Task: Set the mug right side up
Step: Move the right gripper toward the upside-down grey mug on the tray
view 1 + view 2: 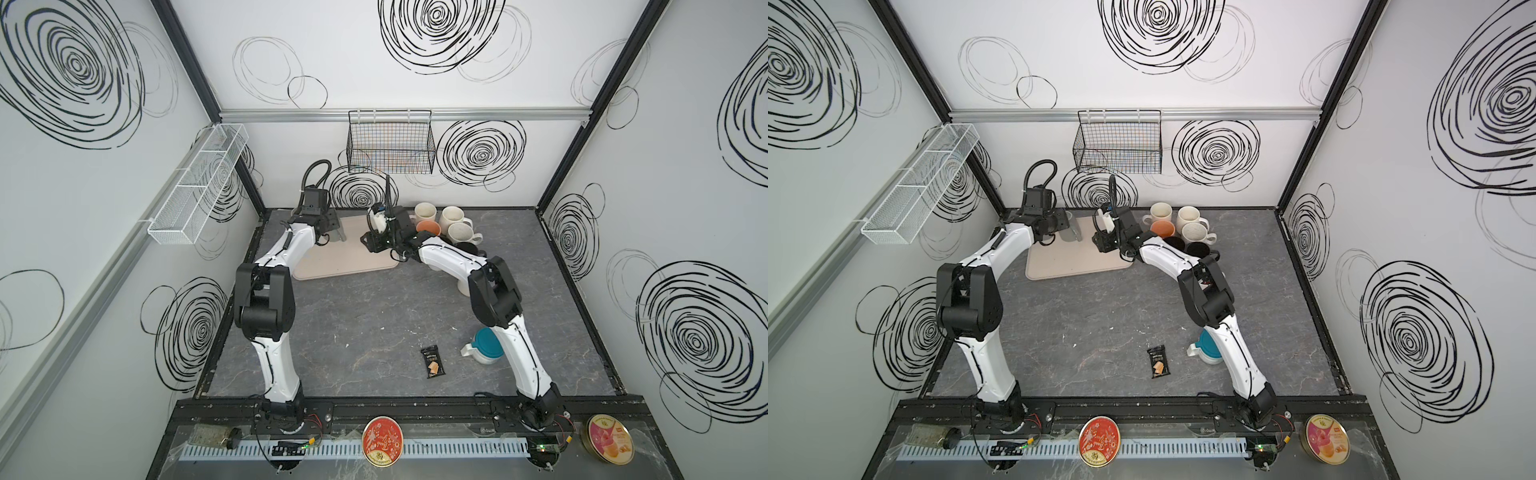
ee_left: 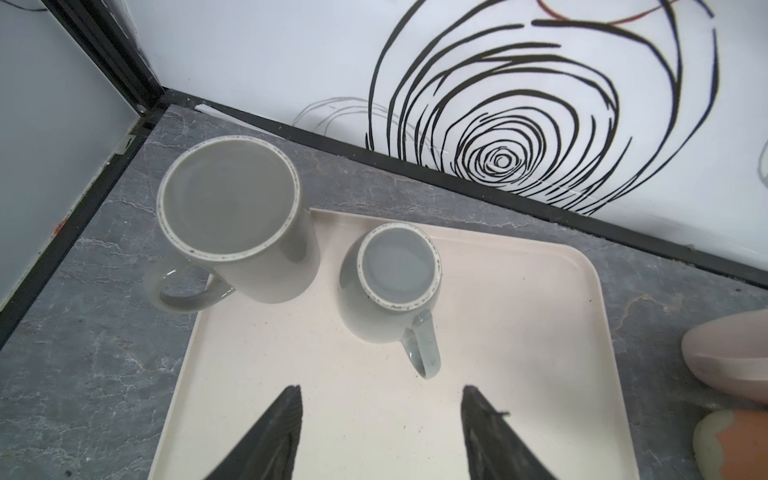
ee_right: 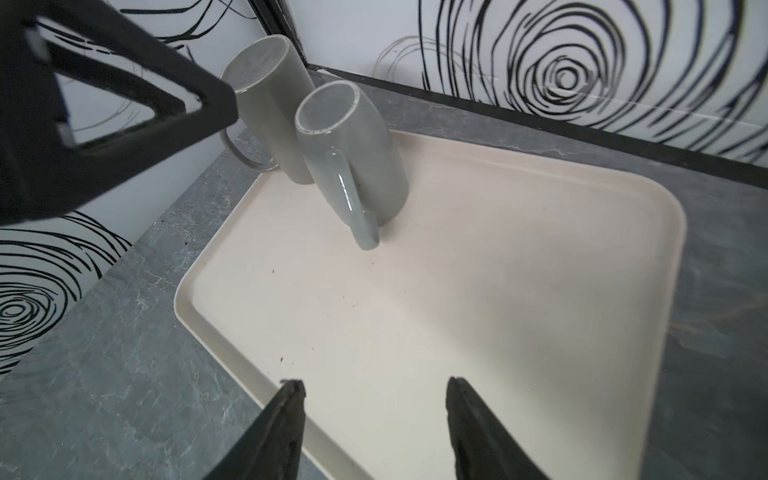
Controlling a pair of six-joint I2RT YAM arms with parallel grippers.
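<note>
At one corner of the cream tray [image 2: 519,332], the tall mug [image 2: 232,199] and the short mug [image 2: 395,270] stand upside down, side by side. My left gripper [image 2: 382,392] and right gripper [image 3: 374,382] hover open, holding nothing.

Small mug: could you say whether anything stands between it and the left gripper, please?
Nothing visible: only bare tray lies between the open left gripper and the small mug; the tall mug stands aside.
</note>
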